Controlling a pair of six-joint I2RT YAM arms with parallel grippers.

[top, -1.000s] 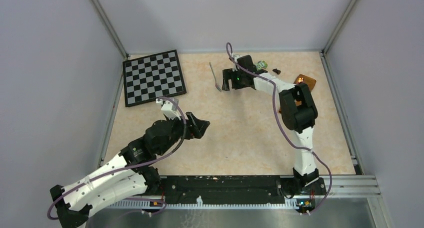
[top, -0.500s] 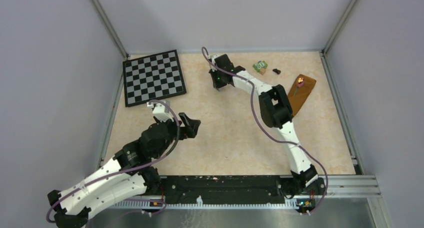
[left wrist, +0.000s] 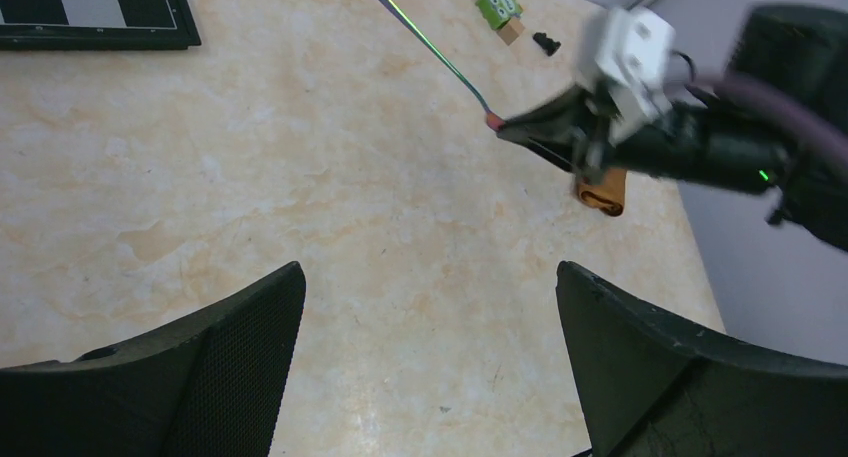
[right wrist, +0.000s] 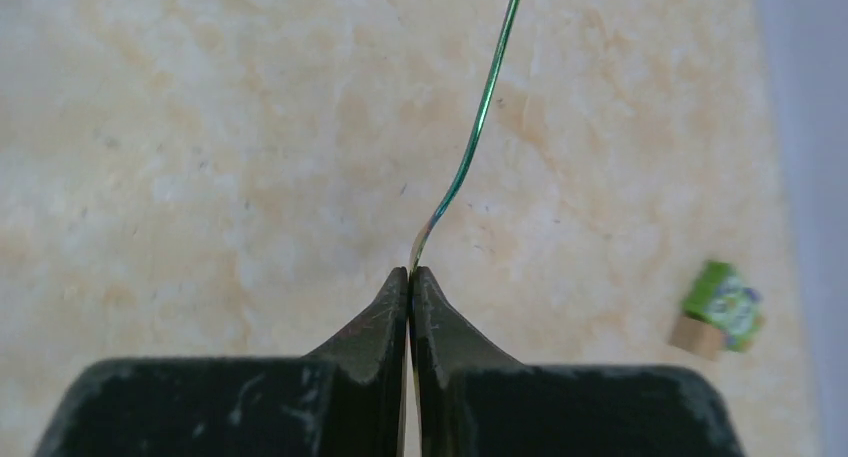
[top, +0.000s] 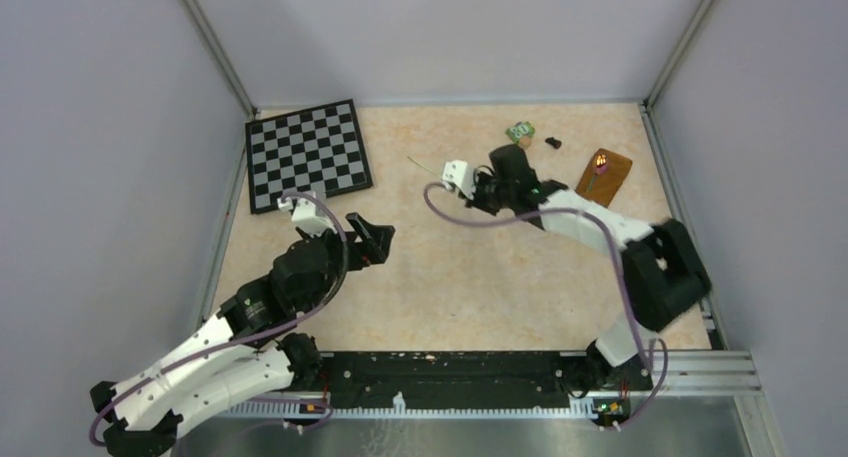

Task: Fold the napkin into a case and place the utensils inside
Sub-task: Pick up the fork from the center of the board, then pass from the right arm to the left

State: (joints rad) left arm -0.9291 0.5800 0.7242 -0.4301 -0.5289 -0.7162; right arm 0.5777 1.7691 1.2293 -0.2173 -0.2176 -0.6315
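A thin utensil (top: 425,166) with a green-purple sheen sticks out to the far left from my right gripper (top: 447,177), which is shut on its end. In the right wrist view the jaws (right wrist: 410,270) pinch the utensil's handle (right wrist: 480,117), and it runs up out of the frame. From the left wrist the same utensil (left wrist: 425,42) slants above the table. The napkin (top: 603,172) lies as a narrow orange-brown case at the far right, with a bright coppery spot at its far end. My left gripper (top: 375,232) hangs open over bare table (left wrist: 430,277), holding nothing.
A chessboard (top: 308,155) lies at the far left. A small green block (top: 520,132) and a tiny black piece (top: 553,142) sit near the back edge, left of the case. Grey walls close in on three sides of the table.
My right gripper shut on the utensil and lifted and turned it at the far middle, bringing it slightly nearer. The left arm drew back slightly to the left, still open.
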